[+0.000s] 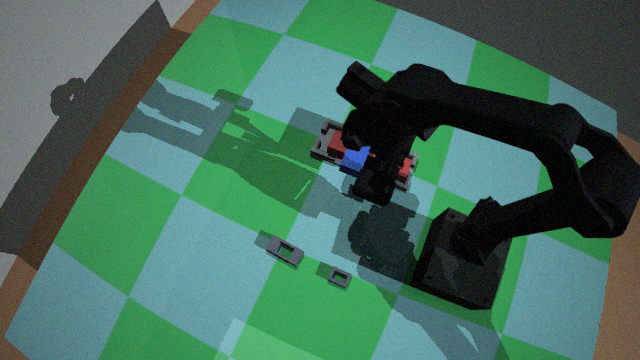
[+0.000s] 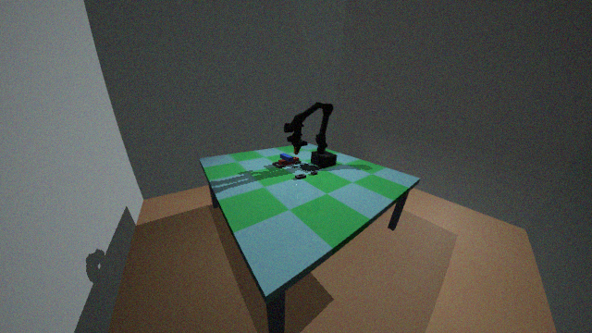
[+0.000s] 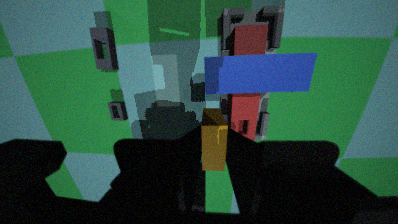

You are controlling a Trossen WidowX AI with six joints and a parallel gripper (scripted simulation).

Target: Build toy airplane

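Note:
The red fuselage (image 1: 337, 142) (image 3: 246, 106) lies in the grey cradle (image 1: 317, 152) (image 3: 226, 31). The blue wing (image 1: 355, 160) (image 2: 286, 157) (image 3: 262, 73) lies crosswise on top of the fuselage; its tab is hidden. My gripper (image 3: 214, 134) is shut on the orange tail fin (image 2: 296, 151) (image 3: 214, 155), which hangs below the fingers above the table. In the wrist view the fin is just left of the fuselage's tail end, where the dark tail socket (image 3: 243, 126) shows uncovered. In the top view the arm hides the middle of the fuselage and most of the fin.
A larger grey holder (image 1: 274, 244) (image 3: 108, 63) and a smaller grey holder (image 1: 339, 285) (image 3: 123, 111) stand empty on the checkered table, to the left in the wrist view. The arm's black base (image 1: 460, 270) (image 2: 324, 159) stands near the cradle's tail end.

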